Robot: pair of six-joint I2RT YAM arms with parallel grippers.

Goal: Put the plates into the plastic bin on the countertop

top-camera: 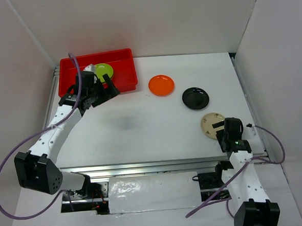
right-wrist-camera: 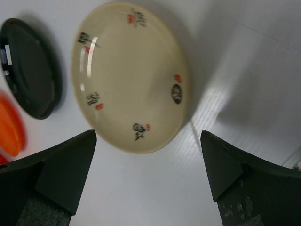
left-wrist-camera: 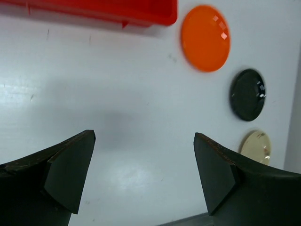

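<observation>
Plates (top-camera: 161, 85) spread across white countertop (top-camera: 141, 126), white walls (top-camera: 150, 21) around.

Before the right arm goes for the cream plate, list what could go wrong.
1. The cream plate lies flat on the countertop; the open right hand may slip off its low edge instead of gripping.
2. The black plate sits close beside it, so a finger could knock it.
3. The left hand hovers by the front rim of the red bin, which holds the lime green plate; the arms could collide at drop-off.
</observation>
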